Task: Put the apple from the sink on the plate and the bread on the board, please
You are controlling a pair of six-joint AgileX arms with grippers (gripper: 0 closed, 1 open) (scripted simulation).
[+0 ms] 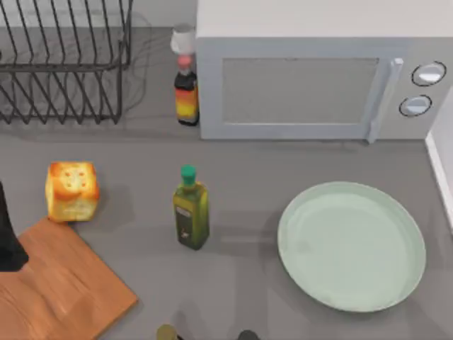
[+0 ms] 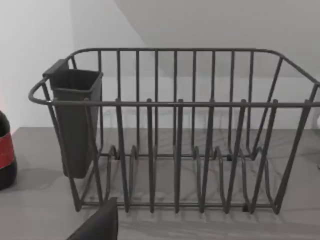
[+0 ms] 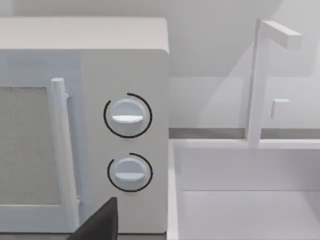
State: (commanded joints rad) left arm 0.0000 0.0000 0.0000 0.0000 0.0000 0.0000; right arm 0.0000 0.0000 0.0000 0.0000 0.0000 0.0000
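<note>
The bread [image 1: 71, 191], a golden cube with a toasted, spotted top, stands on the table at the left, just behind the far corner of the wooden board [image 1: 64, 290]. The pale green plate [image 1: 352, 245] lies bare at the right. The white sink [image 3: 240, 200] with its tap [image 3: 259, 80] is to the right of the microwave; its rim [image 1: 442, 166] runs along the table's right edge. The apple is out of view. My left arm [image 1: 7, 244] stands dark at the left edge over the board. My left gripper [image 2: 97, 226] faces the dish rack. My right gripper [image 3: 97, 220] faces the microwave's knobs.
An olive oil bottle [image 1: 191, 210] stands mid-table between bread and plate. A wire dish rack [image 1: 64, 64] with a dark cup [image 2: 77, 120] fills the back left, a sauce bottle [image 1: 186, 91] and the microwave [image 1: 318, 71] the back. A dark, red-labelled bottle [image 2: 5, 155] stands beside the rack.
</note>
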